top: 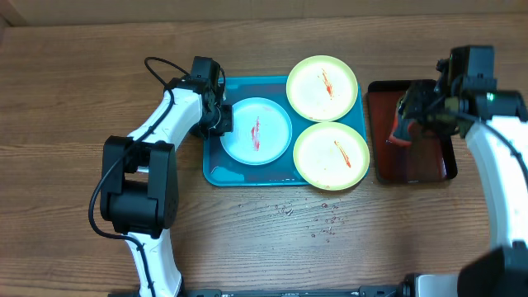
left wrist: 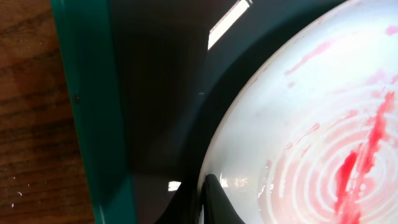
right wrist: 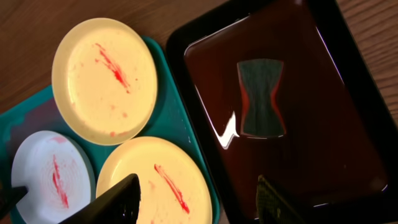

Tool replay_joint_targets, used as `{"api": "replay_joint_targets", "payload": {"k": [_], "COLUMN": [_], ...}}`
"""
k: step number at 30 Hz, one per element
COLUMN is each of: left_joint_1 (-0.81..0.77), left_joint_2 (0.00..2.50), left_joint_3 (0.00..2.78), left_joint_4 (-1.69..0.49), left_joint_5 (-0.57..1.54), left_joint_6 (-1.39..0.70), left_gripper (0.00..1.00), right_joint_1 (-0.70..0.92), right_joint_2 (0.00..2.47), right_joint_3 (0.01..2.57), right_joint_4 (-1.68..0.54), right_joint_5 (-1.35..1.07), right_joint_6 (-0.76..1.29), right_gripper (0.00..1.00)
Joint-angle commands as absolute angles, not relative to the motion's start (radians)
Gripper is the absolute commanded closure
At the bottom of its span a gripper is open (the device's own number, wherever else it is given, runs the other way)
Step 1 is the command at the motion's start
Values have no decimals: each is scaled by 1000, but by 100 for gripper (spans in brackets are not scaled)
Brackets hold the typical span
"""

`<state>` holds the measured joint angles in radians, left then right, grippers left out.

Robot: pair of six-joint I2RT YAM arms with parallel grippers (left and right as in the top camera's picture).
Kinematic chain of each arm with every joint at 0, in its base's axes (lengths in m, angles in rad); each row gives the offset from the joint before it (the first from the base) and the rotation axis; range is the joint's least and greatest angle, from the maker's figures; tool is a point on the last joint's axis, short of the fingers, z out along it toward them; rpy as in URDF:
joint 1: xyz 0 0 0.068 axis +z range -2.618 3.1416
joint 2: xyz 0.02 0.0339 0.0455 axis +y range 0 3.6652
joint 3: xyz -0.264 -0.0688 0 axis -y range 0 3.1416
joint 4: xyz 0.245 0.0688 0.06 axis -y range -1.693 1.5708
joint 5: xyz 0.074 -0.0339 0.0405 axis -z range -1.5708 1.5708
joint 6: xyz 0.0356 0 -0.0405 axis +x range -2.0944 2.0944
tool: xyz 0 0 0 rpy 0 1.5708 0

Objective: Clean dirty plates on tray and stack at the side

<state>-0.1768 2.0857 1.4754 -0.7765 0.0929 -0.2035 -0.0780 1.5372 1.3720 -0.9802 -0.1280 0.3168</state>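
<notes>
The turquoise tray (top: 216, 172) holds three plates with red sauce streaks. The white plate with a light-blue rim (top: 256, 130) lies at the left. One pale yellow plate (top: 322, 87) lies at the back right and another (top: 332, 155) at the front right. My left gripper (top: 224, 122) is shut on the white plate's left rim (left wrist: 292, 124), its fingers (left wrist: 202, 202) pinching the edge over the tray (left wrist: 87, 93). My right gripper (top: 410, 115) is open and empty (right wrist: 196, 205), above the dark-red tray.
A black-rimmed dark-red tray (top: 412, 161) stands right of the turquoise one. It holds a dark hourglass-shaped sponge (right wrist: 261, 96). Small water drops (top: 322, 223) lie on the wooden table in front of the tray.
</notes>
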Motion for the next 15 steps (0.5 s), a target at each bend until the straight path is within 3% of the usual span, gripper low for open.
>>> {"api": "replay_joint_targets", "payload": {"k": [1, 7, 15], "left_joint_1": [-176, -176, -176], "left_joint_2": [2106, 2106, 2106], "left_joint_3": [1478, 1478, 1478], "left_joint_4": [-770, -783, -777], "left_joint_5": [70, 70, 70], "left_joint_6": [-218, -218, -218], "left_gripper": [95, 96, 96], "right_joint_1": [-85, -85, -89], "right_joint_2": [1650, 1879, 2032], "right_joint_3": [1555, 1911, 1943], "right_joint_4": [-1054, -1284, -1305], "right_joint_5": [-181, -146, -19], "right_joint_6": [303, 254, 292], "right_gripper": [39, 39, 50]}}
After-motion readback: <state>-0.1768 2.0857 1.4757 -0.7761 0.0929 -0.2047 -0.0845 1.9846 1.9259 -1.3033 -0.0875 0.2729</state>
